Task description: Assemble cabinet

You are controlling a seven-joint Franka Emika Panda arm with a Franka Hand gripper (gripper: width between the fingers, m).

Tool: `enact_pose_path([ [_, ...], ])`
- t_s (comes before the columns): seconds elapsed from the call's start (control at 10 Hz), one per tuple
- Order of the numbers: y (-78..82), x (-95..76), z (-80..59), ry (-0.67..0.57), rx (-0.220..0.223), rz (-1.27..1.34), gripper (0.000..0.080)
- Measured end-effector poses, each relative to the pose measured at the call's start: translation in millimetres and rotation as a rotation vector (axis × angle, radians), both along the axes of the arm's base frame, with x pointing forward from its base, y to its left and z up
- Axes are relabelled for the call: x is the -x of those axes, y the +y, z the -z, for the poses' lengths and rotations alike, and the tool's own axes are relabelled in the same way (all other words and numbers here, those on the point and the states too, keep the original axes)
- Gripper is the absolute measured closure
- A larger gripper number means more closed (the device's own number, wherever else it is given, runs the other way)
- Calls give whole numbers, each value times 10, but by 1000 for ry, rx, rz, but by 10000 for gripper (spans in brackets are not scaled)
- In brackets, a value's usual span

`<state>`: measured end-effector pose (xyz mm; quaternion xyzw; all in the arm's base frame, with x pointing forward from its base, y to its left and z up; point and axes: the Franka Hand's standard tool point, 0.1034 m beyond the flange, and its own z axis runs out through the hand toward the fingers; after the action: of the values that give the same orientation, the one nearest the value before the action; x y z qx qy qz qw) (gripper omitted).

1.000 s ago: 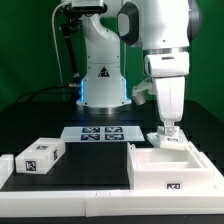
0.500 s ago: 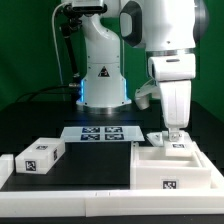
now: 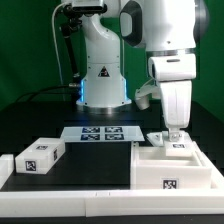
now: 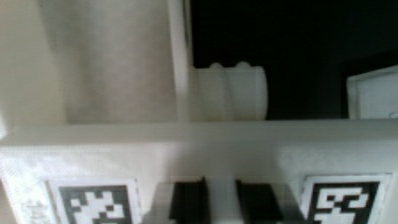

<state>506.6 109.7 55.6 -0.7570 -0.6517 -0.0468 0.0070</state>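
Rightward in the exterior view the gripper has edged, low over the cabinet at front right; it grips a white tagged piece. Probably light, rigid, slick plastic: pinch across flat opposing walls

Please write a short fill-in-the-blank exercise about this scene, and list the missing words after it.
1. The gripper hangs over the exterior view's ____ side of the table.
2. The table's top is ____ in colour.
3. The small tagged block lies to the exterior view's ____ of the cabinet body.
Missing words: right; black; left.
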Motion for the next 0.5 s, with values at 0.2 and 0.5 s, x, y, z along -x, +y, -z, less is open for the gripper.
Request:
enact_pose_path([
  [0.2,-28,-179,-11,3,0,2,729],
  [0.5,-67,-429,-17,-1,-5,12,729],
])
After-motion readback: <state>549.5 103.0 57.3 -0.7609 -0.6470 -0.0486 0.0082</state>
